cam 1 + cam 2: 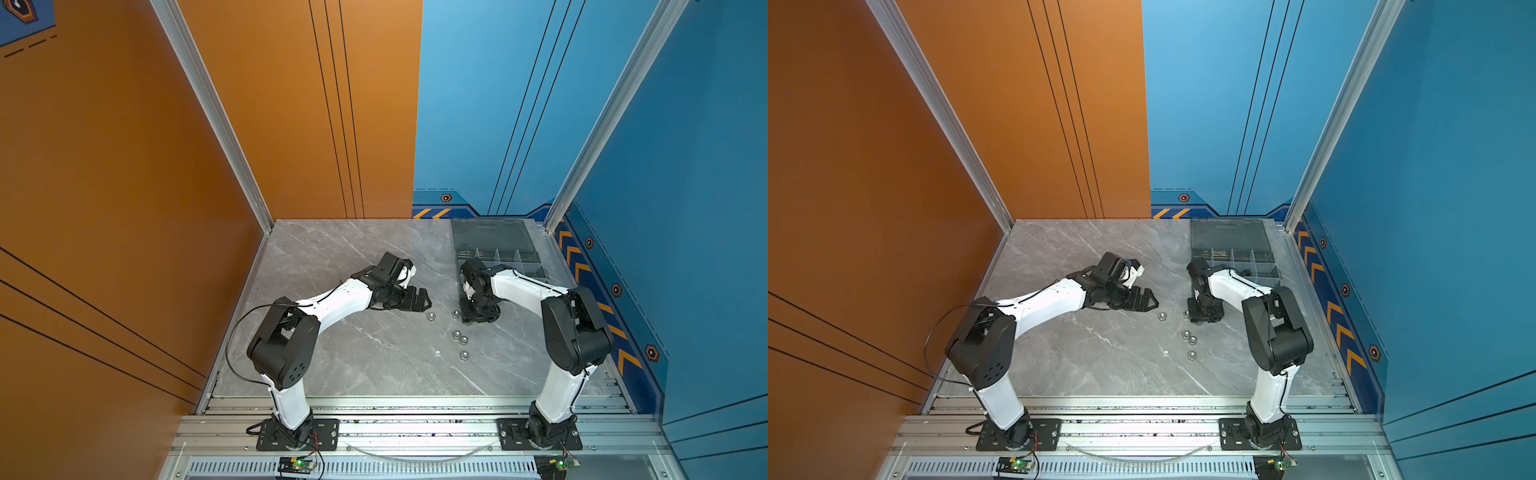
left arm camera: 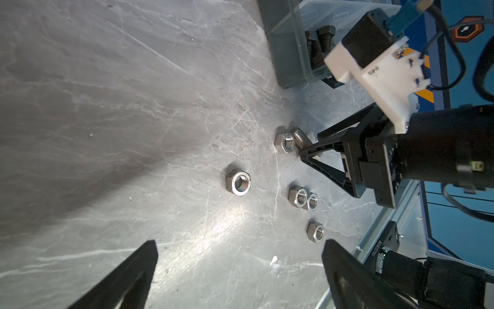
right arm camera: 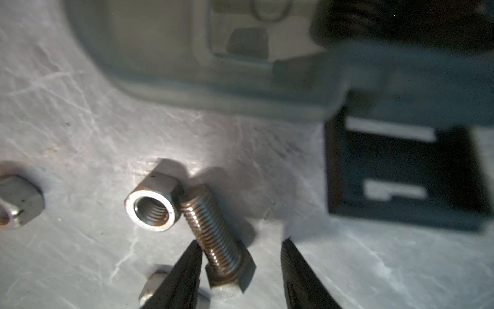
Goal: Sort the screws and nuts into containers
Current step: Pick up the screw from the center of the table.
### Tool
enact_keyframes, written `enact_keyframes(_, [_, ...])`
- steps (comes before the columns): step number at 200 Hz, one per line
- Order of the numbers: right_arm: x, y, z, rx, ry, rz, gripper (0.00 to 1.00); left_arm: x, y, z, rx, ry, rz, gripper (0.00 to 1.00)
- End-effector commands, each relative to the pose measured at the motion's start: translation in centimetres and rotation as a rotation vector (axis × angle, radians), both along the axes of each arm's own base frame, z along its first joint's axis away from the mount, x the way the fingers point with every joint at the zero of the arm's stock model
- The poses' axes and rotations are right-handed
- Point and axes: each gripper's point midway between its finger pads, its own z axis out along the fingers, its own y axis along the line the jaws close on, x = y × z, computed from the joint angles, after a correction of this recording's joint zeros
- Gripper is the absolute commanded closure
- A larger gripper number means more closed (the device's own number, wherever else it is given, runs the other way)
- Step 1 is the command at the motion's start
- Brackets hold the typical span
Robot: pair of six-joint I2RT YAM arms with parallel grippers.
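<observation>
My right gripper is down at the table, open, straddling a silver hex-head screw that lies flat. One finger touches its thread and a gap is left on the other side. A silver nut lies against the screw's tip. Several more silver nuts are scattered nearby, one lying apart from the rest. My left gripper hangs wide open and empty just left of them. The containers are at the back right, and one holds black screws.
The organizer's lid lies open flat towards the back wall. The grey marble table is walled in orange on the left and blue on the right. A metal rail runs along the front edge by both arm bases.
</observation>
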Motion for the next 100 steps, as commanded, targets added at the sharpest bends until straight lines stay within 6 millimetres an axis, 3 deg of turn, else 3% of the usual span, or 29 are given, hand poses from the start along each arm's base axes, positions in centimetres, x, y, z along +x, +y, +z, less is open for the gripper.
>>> enact_keyframes(1, [0.4, -0.2, 0.1, -0.033, 0.000, 0.020, 0.51, -0.5, 0.5, 0.7, -0.008, 0.002, -0.008, 0.02])
enact_keyframes(45, [-0.2, -0.2, -0.3, -0.033, 0.025, 0.022, 0.58, -0.4, 0.8, 0.5, -0.006, 0.004, -0.001, 0.02])
enact_keyframes(100, [-0.8, 0.2, -0.4, -0.005, 0.043, 0.016, 0.91, -0.5, 1.0, 0.5, -0.003, 0.004, 0.002, 0.02])
